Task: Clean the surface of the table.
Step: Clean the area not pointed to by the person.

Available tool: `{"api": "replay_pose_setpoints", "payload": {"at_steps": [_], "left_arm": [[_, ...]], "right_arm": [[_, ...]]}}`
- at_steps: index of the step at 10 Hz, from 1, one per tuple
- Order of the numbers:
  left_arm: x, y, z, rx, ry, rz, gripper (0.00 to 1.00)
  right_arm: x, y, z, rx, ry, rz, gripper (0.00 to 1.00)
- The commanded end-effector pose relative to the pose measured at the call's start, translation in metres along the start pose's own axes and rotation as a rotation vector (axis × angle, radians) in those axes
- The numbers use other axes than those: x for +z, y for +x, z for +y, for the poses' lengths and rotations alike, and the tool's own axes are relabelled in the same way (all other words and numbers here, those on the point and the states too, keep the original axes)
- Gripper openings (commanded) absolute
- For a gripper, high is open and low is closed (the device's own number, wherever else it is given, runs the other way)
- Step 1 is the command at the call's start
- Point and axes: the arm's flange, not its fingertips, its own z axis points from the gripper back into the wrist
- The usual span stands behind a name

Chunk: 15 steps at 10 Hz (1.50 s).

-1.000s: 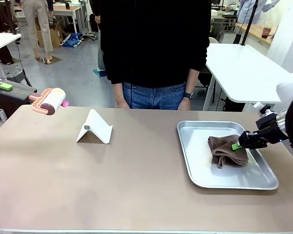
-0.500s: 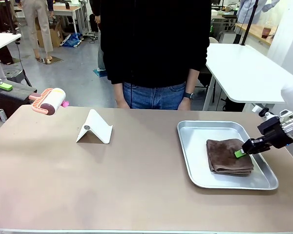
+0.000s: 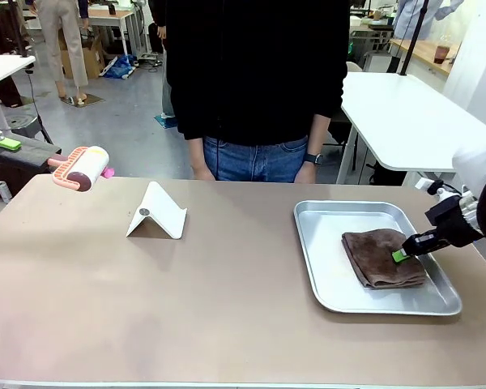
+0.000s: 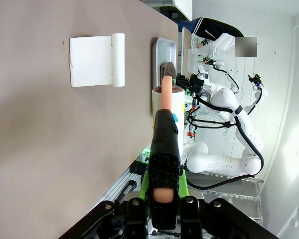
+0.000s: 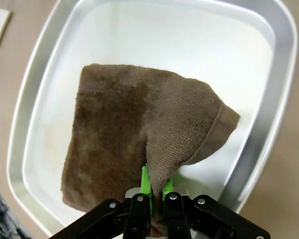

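We are in an open workshop with a grey floor [image 3: 105, 130] and white-topped tables [image 3: 405, 113] behind. A person [image 3: 255, 73] in a black top and blue jeans stands at the far edge of the table [image 3: 186, 308]. The table spans the whole foreground of the front view, between the two arms. Its top is smooth, matte and brownish-taupe, with a thin pale edge.

Near the right edge of the tabletop lies a metal tray [image 3: 303, 243]. It is rectangular and shiny, with rounded corners and a raised rim. A brown cloth [image 3: 373, 259] of looped terry weave lies folded inside it, toward the tray's right side.

The right gripper [image 5: 155, 184] is clamped on a raised fold at the cloth's edge. We see the fabric pinched between its green pads [image 5: 145, 180].

Toward the far edge, left of the middle, stands a white stand [image 3: 156, 212]. It is a thin folded sheet with a flat, tent-like shape.

At the far left corner we find a lint roller [image 3: 81, 166], a white cylinder on a pink handle. The left gripper [image 4: 165, 124] is closed around that handle, and the handle runs between its black fingers [image 4: 164, 174].
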Motion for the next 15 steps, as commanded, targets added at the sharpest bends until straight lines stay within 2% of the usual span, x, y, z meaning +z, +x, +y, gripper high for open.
{"api": "replay_pose_setpoints", "payload": {"at_steps": [1,5,12,15], "left_arm": [[-0.002,-0.004,-0.004,0.005,0.001,-0.002,0.23],[-0.002,-0.004,-0.004,0.005,0.001,-0.002,0.23],[-0.002,-0.004,-0.004,0.005,0.001,-0.002,0.23],[-0.002,-0.004,-0.004,0.005,0.001,-0.002,0.23]], "right_arm": [[-0.006,-0.029,0.02,0.096,-0.023,0.003,0.09],[-0.027,-0.029,0.037,0.145,0.033,0.019,0.09],[-0.035,0.005,0.077,0.204,0.163,-0.071,0.09],[-0.028,0.014,0.079,0.206,0.2,-0.127,0.09]]}}
